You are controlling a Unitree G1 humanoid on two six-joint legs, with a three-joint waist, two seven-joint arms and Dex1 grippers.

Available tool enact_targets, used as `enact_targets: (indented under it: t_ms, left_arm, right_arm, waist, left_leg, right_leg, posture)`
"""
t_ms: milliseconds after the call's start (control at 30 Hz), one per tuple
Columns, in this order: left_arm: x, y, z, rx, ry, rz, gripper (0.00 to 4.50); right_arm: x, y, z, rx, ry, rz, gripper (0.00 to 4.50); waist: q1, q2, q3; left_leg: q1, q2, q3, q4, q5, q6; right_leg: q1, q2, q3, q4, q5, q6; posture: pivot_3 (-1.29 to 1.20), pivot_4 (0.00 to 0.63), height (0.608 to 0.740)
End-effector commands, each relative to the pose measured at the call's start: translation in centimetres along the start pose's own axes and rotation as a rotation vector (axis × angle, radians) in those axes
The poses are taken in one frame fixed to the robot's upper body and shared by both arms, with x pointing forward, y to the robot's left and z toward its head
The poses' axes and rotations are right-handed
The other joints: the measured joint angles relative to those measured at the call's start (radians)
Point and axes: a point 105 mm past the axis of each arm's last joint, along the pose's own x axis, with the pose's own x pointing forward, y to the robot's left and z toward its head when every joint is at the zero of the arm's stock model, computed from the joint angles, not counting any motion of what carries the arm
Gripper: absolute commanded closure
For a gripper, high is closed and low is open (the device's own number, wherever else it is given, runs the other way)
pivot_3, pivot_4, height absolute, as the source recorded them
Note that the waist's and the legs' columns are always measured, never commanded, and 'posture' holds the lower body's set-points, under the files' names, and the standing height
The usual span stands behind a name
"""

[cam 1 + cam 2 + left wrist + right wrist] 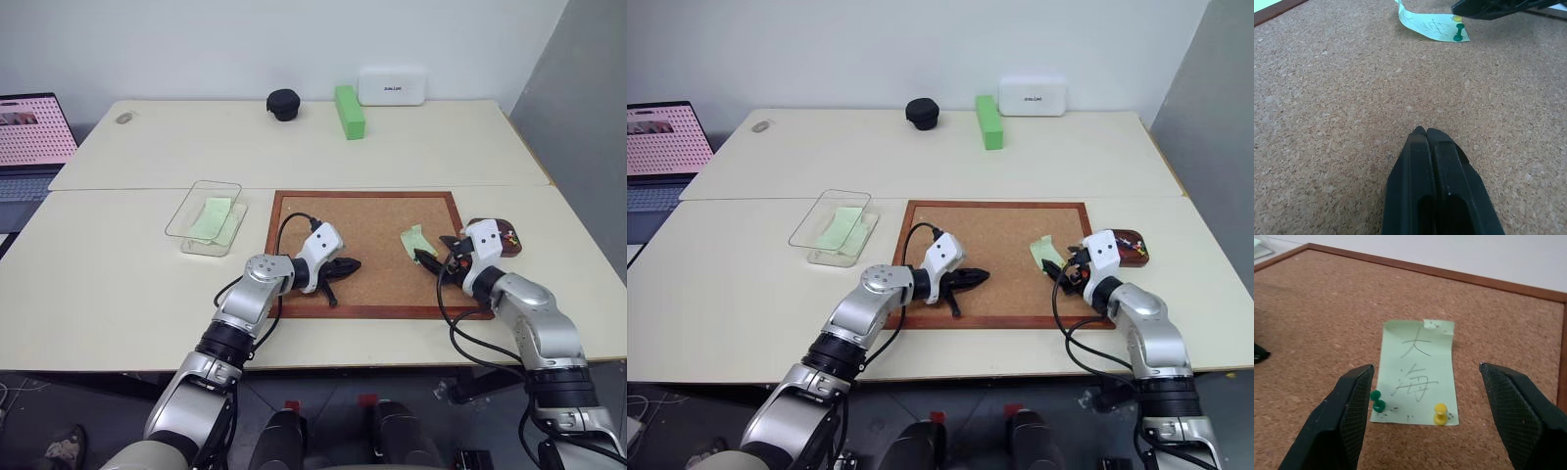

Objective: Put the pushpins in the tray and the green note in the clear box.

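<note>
Cork board [367, 250] sits at the centre of your head view, and on its right part lies the green note [415, 242]. Your left gripper [345, 266] rests over the board's lower left, its fingers pressed together with nothing between them. Your right gripper [431, 253] sits at the note's right edge, fingers spread apart. At the right of the frame, just off the board's corner, you have the tray [507, 238] with a few pushpins in it; at centre left stands the clear box [206, 216] with a pale-green slip already inside. In your left wrist view the closed fingers [1437, 196] rise from the bottom over bare cork, and the note lies at the upper right of the frame with a green pushpin [1459, 33] in its corner. In your right wrist view the note fills the centre between the two spread fingers, held down by the green pushpin at lower left and a yellow pushpin [1440, 413] at lower right.
</note>
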Motion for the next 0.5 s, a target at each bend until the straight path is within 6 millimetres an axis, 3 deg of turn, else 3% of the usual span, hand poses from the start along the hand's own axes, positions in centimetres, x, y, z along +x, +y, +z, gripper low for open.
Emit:
enact_targets:
  t_ms: [33,233,500]
  left_arm:
    - [0.3,-0.7,-2.7,-0.057,0.102,-0.016,4.5]
    - [0.1,-0.7,-2.9,-0.058,0.106,-0.015,4.5]
    - [0.2,-0.8,-2.8,-0.059,0.103,-0.015,4.5]
  right_arm:
    - [0.4,-0.1,0.5,-0.023,-0.025,-0.025,0.87]
    - [0.5,-1.2,0.9,0.008,-0.048,-0.074,0.87]
    - [0.1,-1.0,2.1,0.11,-0.129,-0.056,0.87]
  waist:
    - [0.0,0.0,0.0]
    - [0.0,0.0,0.0]
    - [0.0,0.0,0.0]
  left_leg:
    - [0.0,0.0,0.0,0.0,0.0,0.0]
    - [0.0,0.0,0.0,0.0,0.0,0.0]
    - [0.0,0.0,0.0,0.0,0.0,0.0]
  right_leg:
    - [0.0,0.0,0.0,0.0,0.0,0.0]
    - [0.0,0.0,0.0,0.0,0.0,0.0]
    - [0.0,0.0,0.0,0.0,0.0,0.001]
  posture:
    - [0.0,0.15,0.74]
    - [0.0,0.15,0.74]
    - [0.0,0.15,0.74]
